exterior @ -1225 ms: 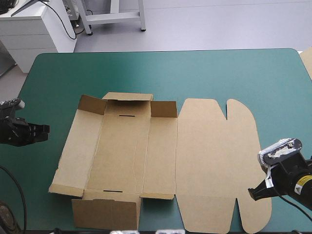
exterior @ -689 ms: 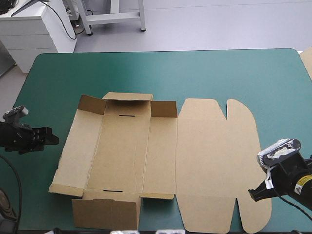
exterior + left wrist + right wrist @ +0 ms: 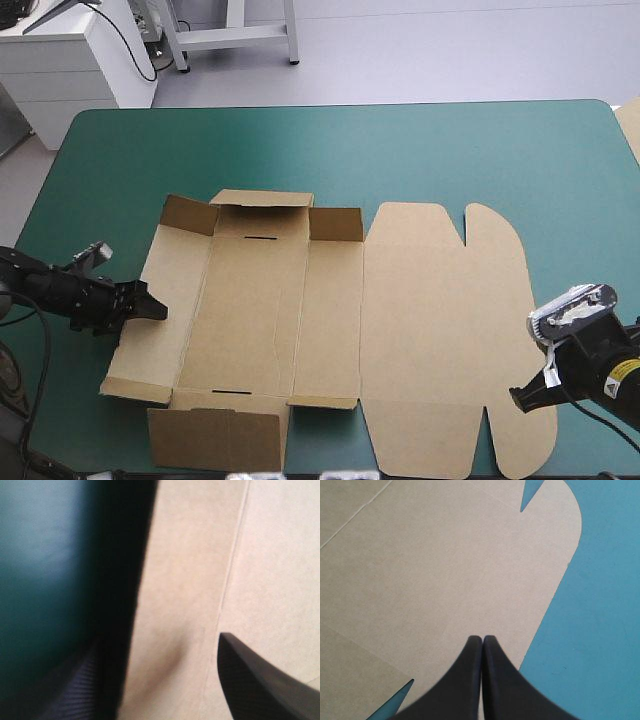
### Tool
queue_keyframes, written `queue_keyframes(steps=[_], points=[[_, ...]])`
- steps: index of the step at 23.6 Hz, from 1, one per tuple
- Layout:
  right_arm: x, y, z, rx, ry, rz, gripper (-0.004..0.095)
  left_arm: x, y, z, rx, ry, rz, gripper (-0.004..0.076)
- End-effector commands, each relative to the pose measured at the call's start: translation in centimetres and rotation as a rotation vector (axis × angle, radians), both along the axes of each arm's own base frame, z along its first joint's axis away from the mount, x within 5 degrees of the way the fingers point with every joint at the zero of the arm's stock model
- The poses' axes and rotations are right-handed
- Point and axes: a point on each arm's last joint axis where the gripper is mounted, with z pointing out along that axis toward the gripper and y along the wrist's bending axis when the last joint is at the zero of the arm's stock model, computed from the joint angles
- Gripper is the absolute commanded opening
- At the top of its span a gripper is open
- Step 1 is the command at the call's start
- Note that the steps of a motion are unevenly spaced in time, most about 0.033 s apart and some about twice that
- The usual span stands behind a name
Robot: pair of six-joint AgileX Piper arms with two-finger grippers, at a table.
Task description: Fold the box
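Box (image 3: 330, 320) is laid flat on the teal-green cover (image 3: 400, 150). At its left edge the left gripper (image 3: 152, 311) is spread wide; over its lid the right gripper (image 3: 482, 642) is clenched, empty. The left wall should be caught mid-length and hinged along its crease.

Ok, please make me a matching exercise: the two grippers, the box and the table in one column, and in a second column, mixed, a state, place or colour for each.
Column one
1. left gripper
2. right gripper
3. box
4. table

Column two
a. shut, over the box's right end
b. teal-green
c. open, at the box's left edge
d. brown, lying open

Pairs: 1-c, 2-a, 3-d, 4-b
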Motion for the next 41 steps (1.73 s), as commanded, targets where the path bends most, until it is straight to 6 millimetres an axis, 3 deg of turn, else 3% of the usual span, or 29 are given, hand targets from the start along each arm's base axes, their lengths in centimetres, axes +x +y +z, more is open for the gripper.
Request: queue_keyframes(steps=[1,7,16,17,18,22,29,33,37,41], points=[[0.3,0.0,1.1,0.013,-0.078,0.0,-0.0021,-0.5,-2.5,0.9,-0.075,0.044,-0.086,0.0471],[0.3,0.1,1.1,0.026,-0.069,0.004,-0.0021,-1.4,-2.9,0.1,0.01,0.148,-0.136,0.0471],[0.3,0.2,1.1,0.036,-0.069,0.008,-0.0021,-2.8,-3.3,-1.1,-0.008,0.199,-0.151,0.0456],[0.3,0.2,1.1,0.036,-0.069,0.008,-0.0021,-2.8,-3.3,-1.1,-0.008,0.199,-0.151,0.043],[0.3,0.2,1.1,0.036,-0.069,0.008,-0.0021,-2.8,-3.3,-1.1,-0.008,0.199,-0.151,0.0321],[0.3,0.2,1.1,0.036,-0.069,0.008,-0.0021,-2.7,-3.4,-1.0,-0.012,0.176,-0.169,0.0009],[0.3,0.2,1.1,0.04,-0.068,0.009,-0.0021,-1.3,-4.4,-0.1,-0.148,-0.029,-0.179,-0.0008],[0.2,0.2,1.0,0.043,-0.063,0.008,-0.0021,-0.7,-4.3,0.6,-0.155,-0.051,-0.17,-0.0008],[0.2,0.2,1.0,0.042,-0.061,0.008,-0.0021,0.6,-4.2,2.5,-0.164,-0.119,-0.129,-0.0007],[0.2,0.2,1.0,0.042,-0.061,0.008,-0.0021,1.5,-5.5,5.8,-0.092,-0.234,-0.217,-0.0007]])
